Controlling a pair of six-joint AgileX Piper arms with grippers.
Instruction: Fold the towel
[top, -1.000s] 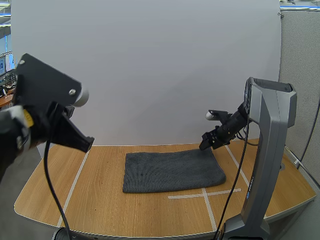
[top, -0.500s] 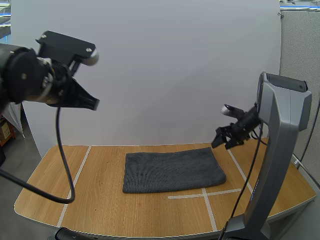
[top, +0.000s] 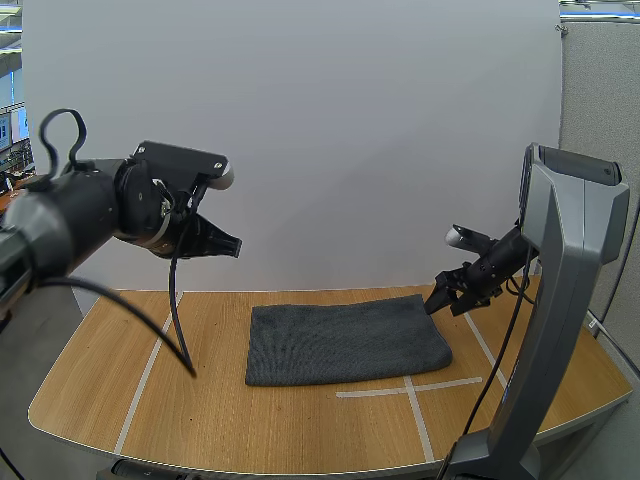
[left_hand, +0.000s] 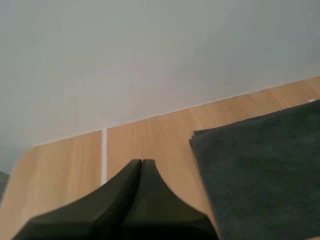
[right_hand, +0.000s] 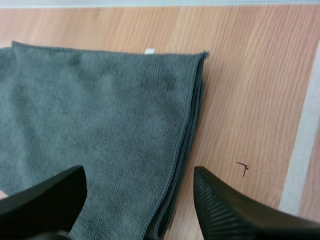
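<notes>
Towel (top: 345, 342): dark grey, flat at mid-table, already doubled, with stacked layers showing along its right edge in the right wrist view. Right gripper (top: 447, 297) hovers over the towel's far right corner, fingers spread wide, holding nothing. Left gripper (top: 228, 243) hangs high over the table's left side, fingers pressed together into one wedge.

Judgement: approach for a further fold. The next move calls for the right fingers to straddle that corner and pinch every layer.

Surface: wooden table (top: 230, 420) with white tape lines (top: 410, 388). A white panel (top: 300, 130) stands behind.

A wooden table (top: 250, 430) stood before a white board (top: 300, 120). White tape lines (top: 410, 387) crossed the table's top.
</notes>
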